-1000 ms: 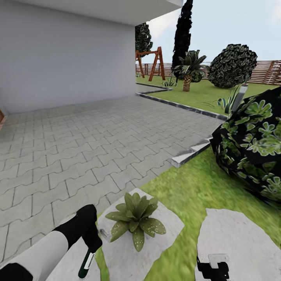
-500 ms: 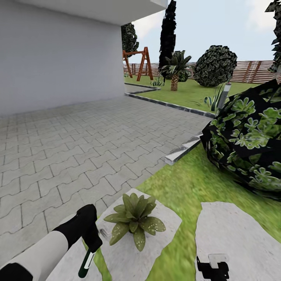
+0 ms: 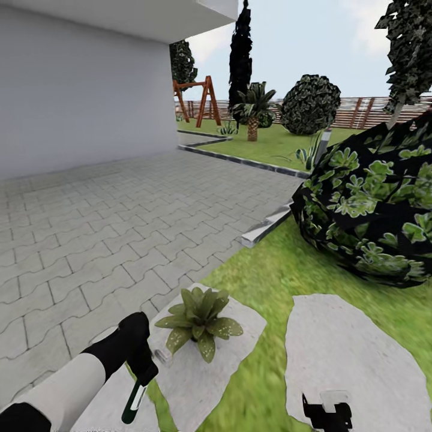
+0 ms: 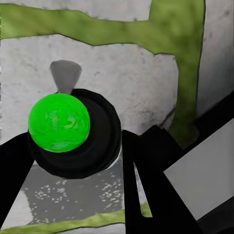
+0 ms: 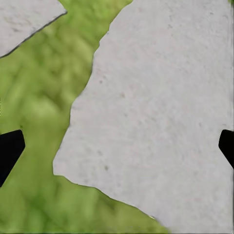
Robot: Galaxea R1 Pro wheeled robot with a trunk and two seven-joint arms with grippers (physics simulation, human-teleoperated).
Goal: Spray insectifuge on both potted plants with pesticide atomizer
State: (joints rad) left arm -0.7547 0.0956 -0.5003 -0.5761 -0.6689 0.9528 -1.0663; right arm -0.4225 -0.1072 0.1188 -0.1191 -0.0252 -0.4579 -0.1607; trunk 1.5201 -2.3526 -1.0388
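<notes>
I see my left gripper clenched on the dark green slim spray bottle beside the speckled green-leaved potted plant at the paving's edge, my right gripper spread wide above a pale stepping stone.

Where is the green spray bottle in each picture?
Head view: the bottle hangs from the left gripper, low at the picture's left, beside the plant.
Left wrist view: its round bright green end sits between the black fingers.
Right wrist view: I can't spot the bottle; there is lawn and a pale stone.
Shared landmark: pale stepping stones in green grass.
</notes>
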